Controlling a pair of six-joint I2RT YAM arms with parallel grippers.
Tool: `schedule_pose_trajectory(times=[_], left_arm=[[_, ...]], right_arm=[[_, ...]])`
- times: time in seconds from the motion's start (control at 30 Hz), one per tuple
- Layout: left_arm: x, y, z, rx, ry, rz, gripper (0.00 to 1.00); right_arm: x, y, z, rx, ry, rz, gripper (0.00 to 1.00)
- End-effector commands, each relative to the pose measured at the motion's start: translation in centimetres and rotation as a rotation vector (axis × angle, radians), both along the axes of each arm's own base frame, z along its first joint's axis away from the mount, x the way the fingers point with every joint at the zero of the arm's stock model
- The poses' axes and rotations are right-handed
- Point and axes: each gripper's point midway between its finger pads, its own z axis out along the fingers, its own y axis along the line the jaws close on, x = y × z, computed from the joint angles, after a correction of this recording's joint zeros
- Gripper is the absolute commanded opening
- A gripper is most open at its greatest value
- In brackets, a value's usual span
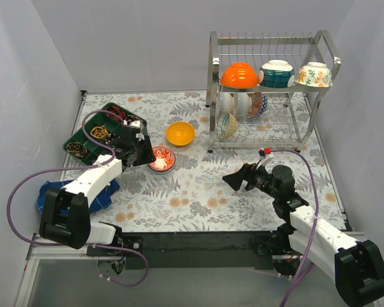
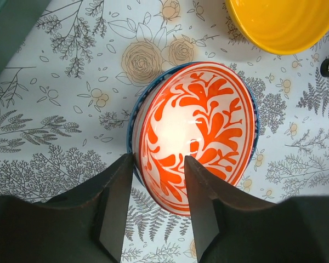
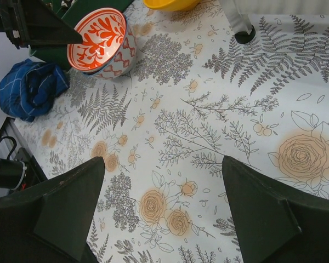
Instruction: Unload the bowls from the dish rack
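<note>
A red-patterned bowl sits tilted inside a blue-rimmed bowl on the floral mat. My left gripper is open at its near rim. In the left wrist view one finger is outside the bowl and one inside, with a gap between them. A yellow bowl sits on the mat beyond it. The chrome dish rack holds orange, teal and floral bowls on top, and several tilted bowls on the lower shelf. My right gripper is open and empty over the mat.
A green compartment tray with small items stands at the back left. A blue cloth lies at the mat's left edge, also in the right wrist view. A rack foot shows ahead of the right gripper.
</note>
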Motion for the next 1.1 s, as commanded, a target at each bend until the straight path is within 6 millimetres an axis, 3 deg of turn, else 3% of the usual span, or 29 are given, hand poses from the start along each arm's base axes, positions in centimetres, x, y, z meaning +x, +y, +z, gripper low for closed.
schedule_pose_trajectory(times=[0.0,0.13,0.3,0.47,0.63,1.07], left_arm=[[0.4,1.0,1.6,0.013,-0.078,0.034,0.42],[0.3,2.0,3.3,0.021,-0.148,0.081,0.39],[0.3,2.1,4.0,-0.021,-0.176,0.094,0.29],[0.6,2.2,3.4,-0.041,-0.15,0.09,0.21],[0.3,0.9,3.0,-0.118,-0.121,0.041,0.14],[0.0,0.6,0.9,-0.134,-0.032,0.029,0.11]], right_arm=[[1.4,0.2,2.5,-0.005,-0.08,-0.005,0.95],[1.8,0.3,2.9,-0.018,-0.093,-0.005,0.95],[2.4,0.3,3.3,-0.037,-0.101,-0.013,0.94],[2.6,0.4,3.3,-0.039,-0.094,-0.007,0.93],[2.7,0.4,2.7,-0.051,-0.081,-0.008,0.93],[2.9,0.5,2.2,-0.072,-0.076,0.001,0.93]])
